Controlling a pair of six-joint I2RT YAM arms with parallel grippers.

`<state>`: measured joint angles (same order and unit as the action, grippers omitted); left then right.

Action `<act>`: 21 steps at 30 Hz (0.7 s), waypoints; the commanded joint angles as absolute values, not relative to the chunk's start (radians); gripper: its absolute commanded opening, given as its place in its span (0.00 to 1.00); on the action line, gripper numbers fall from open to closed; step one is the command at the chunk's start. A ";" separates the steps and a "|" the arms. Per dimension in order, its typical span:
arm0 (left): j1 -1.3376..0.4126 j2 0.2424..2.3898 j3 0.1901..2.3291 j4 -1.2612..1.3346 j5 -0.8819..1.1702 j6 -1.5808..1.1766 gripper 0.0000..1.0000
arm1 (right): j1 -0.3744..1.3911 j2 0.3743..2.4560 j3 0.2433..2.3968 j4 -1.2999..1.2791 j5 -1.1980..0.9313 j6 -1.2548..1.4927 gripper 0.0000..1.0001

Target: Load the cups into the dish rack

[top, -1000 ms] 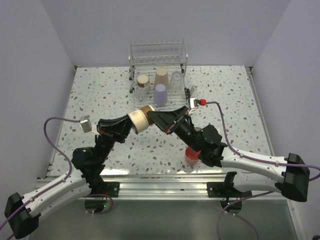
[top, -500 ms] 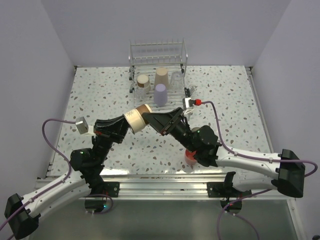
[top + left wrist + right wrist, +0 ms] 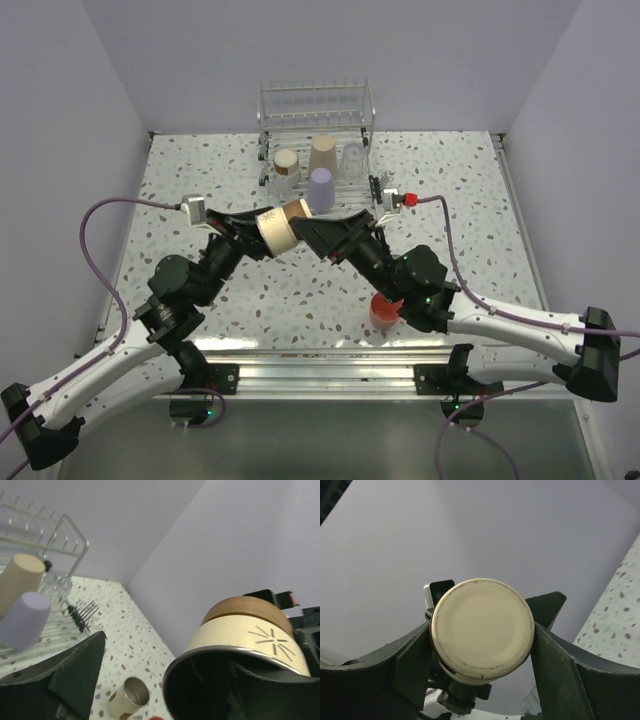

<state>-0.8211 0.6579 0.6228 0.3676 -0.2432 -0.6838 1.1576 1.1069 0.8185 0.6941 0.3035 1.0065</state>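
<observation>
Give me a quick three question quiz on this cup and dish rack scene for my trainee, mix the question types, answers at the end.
1. True or false: the lavender cup stands on the table.
2. Which cup sits on the table under the right arm? A clear, B coral, C beige.
3. Which gripper's fingers flank the base of the cream cup held in the air?
Key: 1 false, it is in the rack. 2 B, the coral cup. 3 the right gripper.
</observation>
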 commanded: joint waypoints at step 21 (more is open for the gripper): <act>-0.822 0.660 0.838 -0.709 -0.528 -0.548 1.00 | 0.766 1.438 1.348 0.003 0.629 0.355 0.00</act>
